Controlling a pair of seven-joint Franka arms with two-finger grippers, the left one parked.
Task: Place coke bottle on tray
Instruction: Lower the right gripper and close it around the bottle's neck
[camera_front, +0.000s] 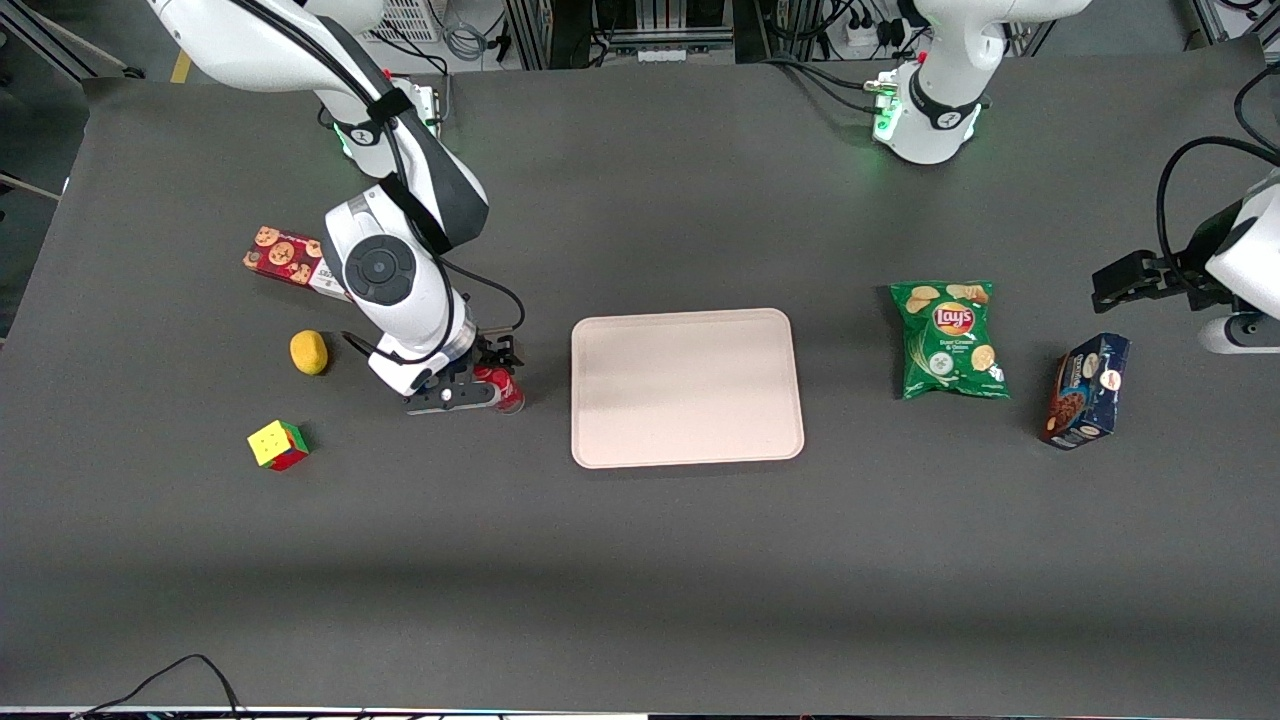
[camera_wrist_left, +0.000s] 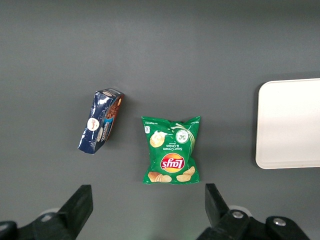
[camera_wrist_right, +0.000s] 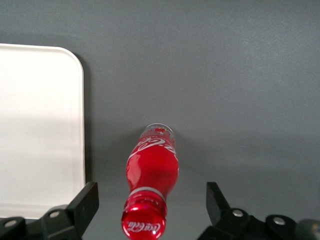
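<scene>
One step was in hand, the grasp: your tool (camera_wrist_right: 150, 200) hung spread around the upright small red coke bottle (camera_wrist_right: 151, 170), ungripped; next, close, lift, carry to the pale pinkish-beige flat tray (camera_front: 687, 387).

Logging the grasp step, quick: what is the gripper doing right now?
Right gripper: open, fingers either side of the upright small red coke bottle beside the pale beige tray, not closed on it.

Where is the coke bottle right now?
The coke bottle stands on the table beside the tray, toward the working arm's end, between the open gripper's fingers.
</scene>
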